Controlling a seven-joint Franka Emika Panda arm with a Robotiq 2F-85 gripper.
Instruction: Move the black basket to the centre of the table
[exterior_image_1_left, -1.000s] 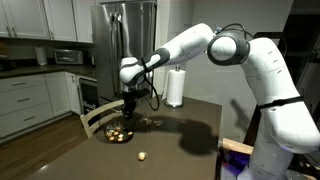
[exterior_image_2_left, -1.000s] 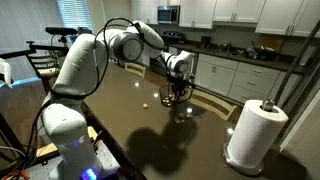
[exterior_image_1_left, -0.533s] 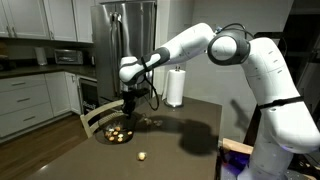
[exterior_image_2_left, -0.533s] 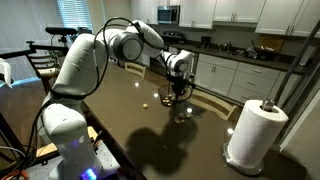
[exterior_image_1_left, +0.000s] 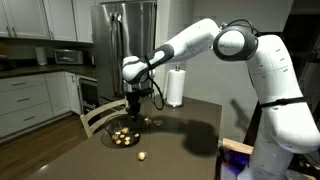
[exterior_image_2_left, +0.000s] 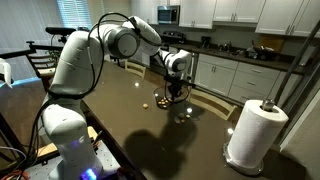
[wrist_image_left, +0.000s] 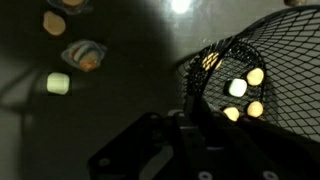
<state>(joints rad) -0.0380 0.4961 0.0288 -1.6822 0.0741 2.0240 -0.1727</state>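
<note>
The black basket is a shallow dark wire bowl with yellowish and pale round pieces inside. It sits near the edge of the dark brown table, and it shows in both exterior views. My gripper points down at the basket's rim. In the wrist view the gripper is shut on the basket's wire rim, with one finger inside the mesh. The table also shows in an exterior view.
A loose yellowish piece lies on the table near the basket, and several small pieces show in the wrist view. A paper towel roll stands on the table. A pale wooden chair is at the table's edge.
My gripper has shifted a little away from the table's edge, and the basket has slid with it. The loose piece has not moved.
</note>
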